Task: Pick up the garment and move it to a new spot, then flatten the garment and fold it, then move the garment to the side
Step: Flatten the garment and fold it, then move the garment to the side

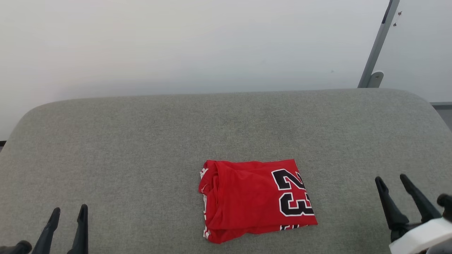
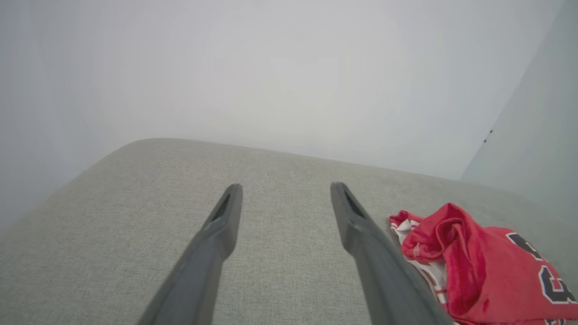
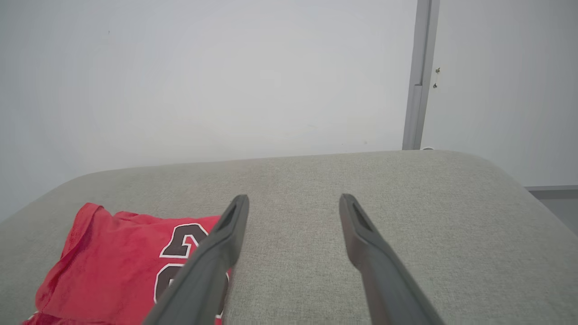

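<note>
The left claw (image 1: 70,209) stands open and empty, fingers parted over the grey fabric surface (image 1: 141,141). The right claw (image 1: 391,177) is also open and empty. The garment (image 1: 247,201) lies folded between the two claws, clear of both, with its number 23 toward the right claw.
</note>
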{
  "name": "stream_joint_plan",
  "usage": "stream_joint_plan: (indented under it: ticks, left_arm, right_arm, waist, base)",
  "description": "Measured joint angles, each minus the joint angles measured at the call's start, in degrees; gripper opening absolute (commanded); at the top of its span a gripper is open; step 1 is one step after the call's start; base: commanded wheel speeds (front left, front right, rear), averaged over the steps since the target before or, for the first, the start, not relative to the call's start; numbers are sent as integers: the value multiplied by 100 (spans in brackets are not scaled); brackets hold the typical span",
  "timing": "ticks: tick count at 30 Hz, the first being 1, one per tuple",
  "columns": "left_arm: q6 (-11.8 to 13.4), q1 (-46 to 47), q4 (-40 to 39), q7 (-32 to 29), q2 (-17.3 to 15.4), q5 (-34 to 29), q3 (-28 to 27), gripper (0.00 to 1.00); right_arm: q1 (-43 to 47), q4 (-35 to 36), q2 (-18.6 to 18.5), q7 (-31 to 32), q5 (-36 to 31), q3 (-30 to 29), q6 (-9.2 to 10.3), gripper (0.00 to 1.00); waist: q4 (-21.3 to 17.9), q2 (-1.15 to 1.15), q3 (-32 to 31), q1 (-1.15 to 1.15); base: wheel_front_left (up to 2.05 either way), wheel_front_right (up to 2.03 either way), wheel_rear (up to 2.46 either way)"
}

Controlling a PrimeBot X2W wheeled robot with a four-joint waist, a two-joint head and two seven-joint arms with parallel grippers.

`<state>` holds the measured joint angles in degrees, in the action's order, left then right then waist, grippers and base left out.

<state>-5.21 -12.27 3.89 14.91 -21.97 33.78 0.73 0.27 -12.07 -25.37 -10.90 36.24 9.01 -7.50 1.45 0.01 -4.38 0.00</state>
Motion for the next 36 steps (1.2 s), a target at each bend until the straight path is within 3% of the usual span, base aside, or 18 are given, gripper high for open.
stream_joint_plan:
  ticks: [9,26,36]
  left_arm:
    - [-135,-52,91,5,132,-201,-122,100]
    - [-203,11,141,5,307,-299,-203,100]
    - [-210,123,107,5,349,-268,-146,100]
  right_arm:
    - [246,-131,120,-324,-9,10,0,100]
    - [392,-153,209,-390,9,8,0,100]
    - [-353,-158,-91,798,478,794,0,100]
  waist:
    - [22,0,-48,0]
    - [90,0,-20,0]
    - [314,0,125,0]
  base:
    - [0,0,0]
    - [0,0,0]
    - [0,0,0]
